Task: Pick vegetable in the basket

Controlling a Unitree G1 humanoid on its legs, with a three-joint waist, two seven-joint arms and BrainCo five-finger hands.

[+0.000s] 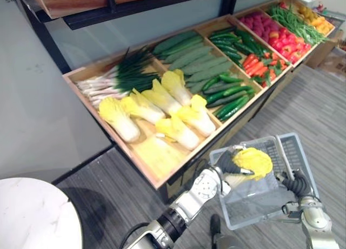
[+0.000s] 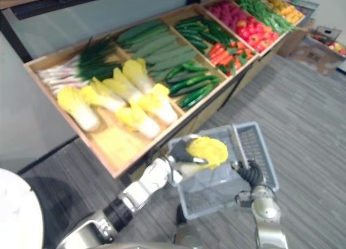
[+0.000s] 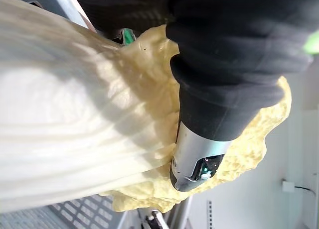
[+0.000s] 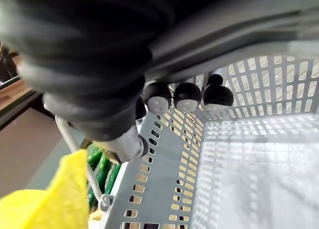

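Observation:
My left hand (image 1: 230, 163) is shut on a napa cabbage (image 1: 252, 161) with a yellow leafy top and a white stalk. It holds the cabbage over the near left part of the grey plastic basket (image 1: 292, 151). Up close, the cabbage (image 3: 75, 119) lies against the left hand's thumb (image 3: 199, 159). My right hand (image 1: 294, 185) grips the basket's handle, its fingers (image 4: 187, 95) curled around the bar. The basket's floor (image 4: 259, 179) is bare.
A long wooden display shelf (image 1: 162, 168) runs from the left to the far right, holding more napa cabbages (image 1: 162, 111), green onions (image 1: 116, 76), cucumbers (image 1: 227, 94), carrots (image 1: 257, 65) and red produce (image 1: 281, 38). A round white table (image 1: 32, 216) stands at the lower left.

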